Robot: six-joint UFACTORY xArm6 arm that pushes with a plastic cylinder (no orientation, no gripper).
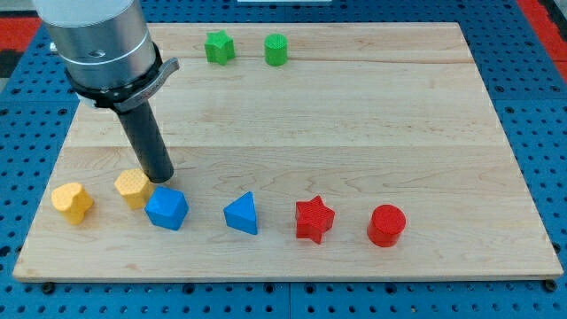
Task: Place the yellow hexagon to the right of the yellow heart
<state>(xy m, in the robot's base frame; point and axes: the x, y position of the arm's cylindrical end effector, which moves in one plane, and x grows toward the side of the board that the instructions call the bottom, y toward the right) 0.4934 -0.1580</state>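
I count eight blocks on the wooden counter (354, 133): two yellow, two blue, two red, two green. The yellow heart (71, 202) sits near the view's left edge, and the yellow hexagon (133, 188) lies just to its right, a small gap between them. Next along the bottom row come a blue block (166, 208) of unclear shape, a blue triangle (242, 213), a red star (314, 219) and a red cylinder (386, 225). At the view's top stand a green star (219, 47) and a green cylinder (276, 50), side by side. I carry no pincer, only a dark rod holding nothing; my tip (161, 180) rests at the hexagon's upper right edge, just above the blue block. Whether it touches either I cannot tell. My metal body is cut off by the view's top.
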